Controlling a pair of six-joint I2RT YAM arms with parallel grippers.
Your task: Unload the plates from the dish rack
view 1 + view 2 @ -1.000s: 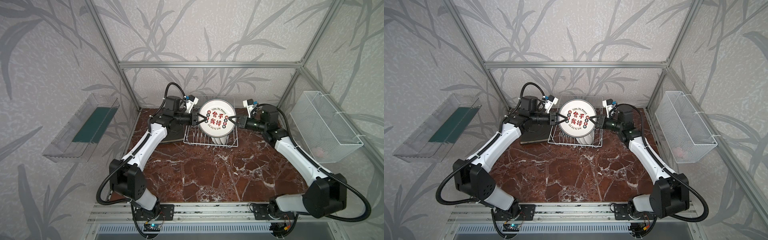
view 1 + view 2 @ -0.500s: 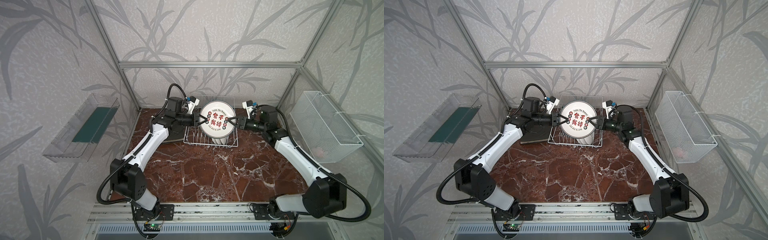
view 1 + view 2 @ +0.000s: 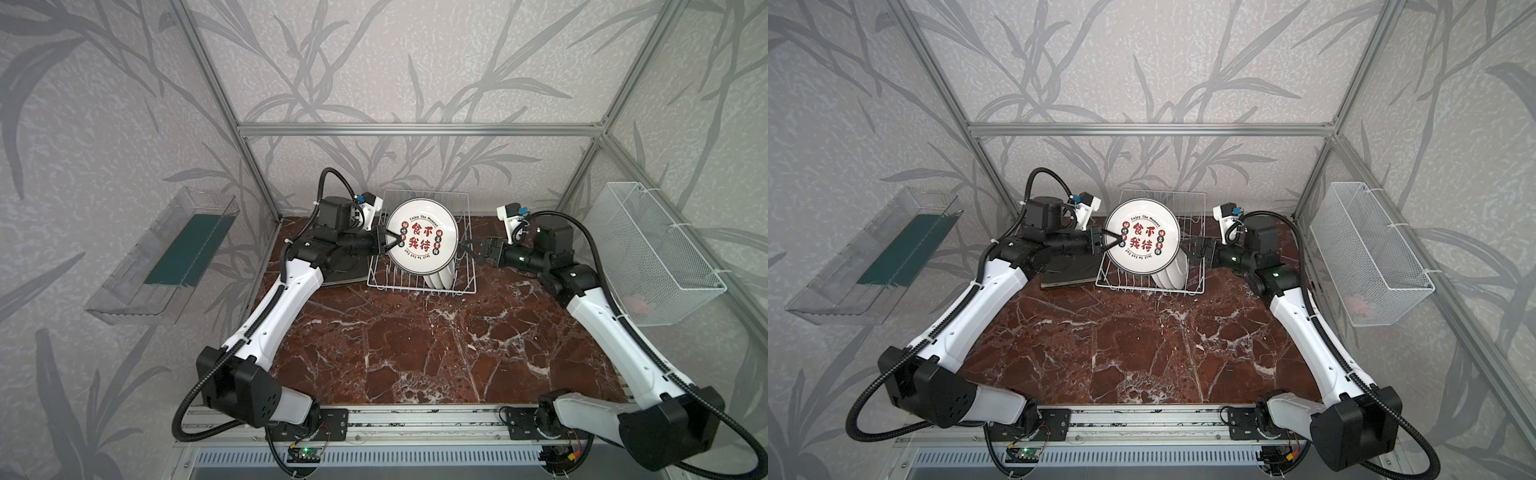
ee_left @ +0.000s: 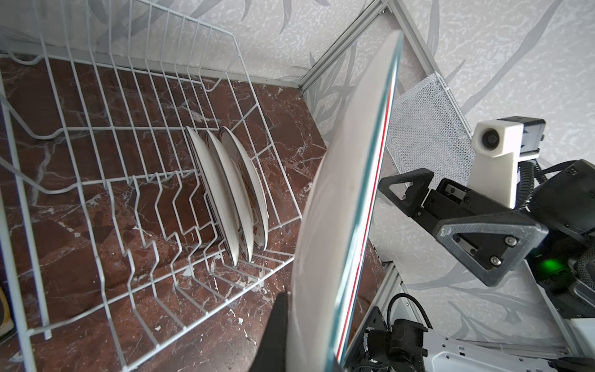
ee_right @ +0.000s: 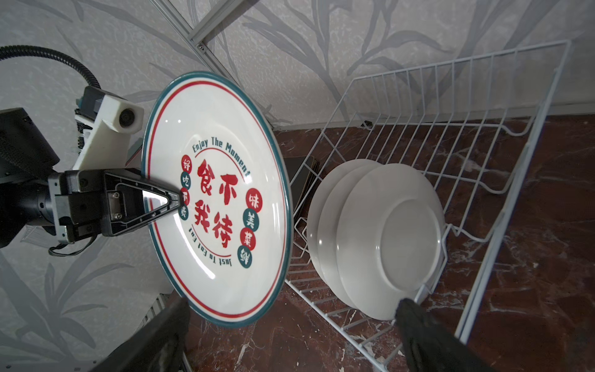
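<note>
The left gripper [image 3: 390, 244] clamps the left rim of the lettered round plate [image 3: 424, 243], held on edge above the dish rack [image 3: 419, 287]. The right gripper [image 3: 470, 251], jaws spread wide, stands clear of the opposite rim. The dark flat object [image 3: 347, 272] lies leftward, nearer the left arm [image 3: 291, 291].
</note>
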